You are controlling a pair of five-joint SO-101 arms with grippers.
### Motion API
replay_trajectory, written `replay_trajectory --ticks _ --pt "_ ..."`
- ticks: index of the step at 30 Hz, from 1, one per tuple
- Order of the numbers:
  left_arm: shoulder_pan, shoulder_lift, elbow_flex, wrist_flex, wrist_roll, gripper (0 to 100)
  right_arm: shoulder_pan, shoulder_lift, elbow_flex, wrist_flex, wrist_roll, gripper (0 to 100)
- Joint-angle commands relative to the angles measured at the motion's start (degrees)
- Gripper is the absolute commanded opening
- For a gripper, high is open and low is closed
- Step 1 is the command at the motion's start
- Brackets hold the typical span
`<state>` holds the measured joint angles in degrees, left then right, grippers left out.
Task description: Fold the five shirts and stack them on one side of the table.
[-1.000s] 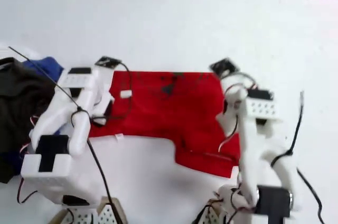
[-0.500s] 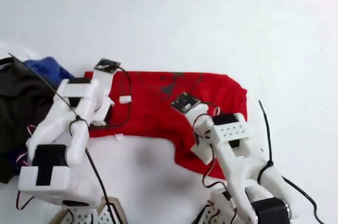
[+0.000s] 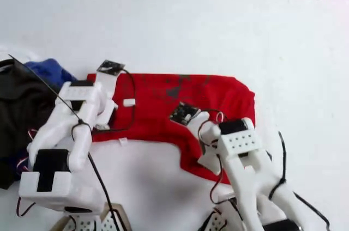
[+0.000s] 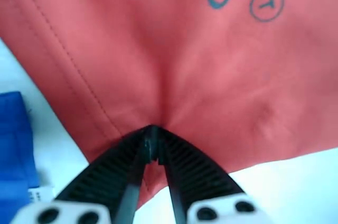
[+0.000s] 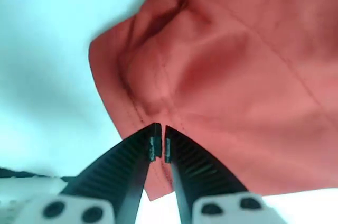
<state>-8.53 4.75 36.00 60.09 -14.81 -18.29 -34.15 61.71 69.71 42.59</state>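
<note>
Item, red shirt (image 3: 180,105): it is lying spread across the middle of the high view on the white tabletop (image 3: 218,29), long side running left to right, its lower right part hanging down toward the bottom of the frame as an unfolded flap. Item, left gripper (image 4: 153,142): I am pinching it together on a small ridge of red cloth near the shirt's left hem, with creases running into the tips. Item, right gripper (image 5: 159,142): I am holding it clamped on the stitched edge of the same shirt at its lower right, the tips almost meeting with cloth between them and the fabric bunching up behind. Item, blue shirt (image 3: 46,70) and dark shirt (image 3: 19,111): they are sitting crumpled together at the left edge of the high view, just beside my left arm, neither looking folded. Progress, as I am judging it: this red shirt is only being gathered for a fold, no neat stack is showing anywhere, and so nearly all of the folding and stacking is remaining to be done.
</note>
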Motion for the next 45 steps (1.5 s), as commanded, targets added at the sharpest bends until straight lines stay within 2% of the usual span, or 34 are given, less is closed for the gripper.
replay_trajectory --ticks 1,3,6,8,15,32,35,45 --pt "-0.2 0.4 0.1 -2.6 -0.3 3 -0.3 -5.2 1.3 0.4 0.8 2.2" --pt "-0.2 0.4 0.1 -2.6 -0.3 3 -0.3 -6.4 2.8 0.4 0.8 6.2" --pt "-0.2 0.4 0.1 -2.7 -0.3 3 -0.4 -6.5 5.5 -0.7 0.8 19.7" --pt "-0.2 0.4 0.1 -2.7 -0.3 3 -1.3 -6.5 7.6 -3.0 0.8 24.5" --pt "-0.2 0.4 0.1 -2.7 -0.3 3 -7.8 -6.4 11.4 -8.8 0.8 17.8" --pt "-0.2 0.4 0.2 -2.7 -0.3 3 -7.7 -6.4 12.9 -9.5 0.9 20.0" --pt "-0.2 0.4 0.2 -2.7 -0.3 3 -7.7 -6.2 13.1 -9.2 3.8 19.9" --pt "-0.2 0.4 0.2 -2.6 -0.3 3 -7.6 9.8 7.0 -9.2 5.3 19.8"
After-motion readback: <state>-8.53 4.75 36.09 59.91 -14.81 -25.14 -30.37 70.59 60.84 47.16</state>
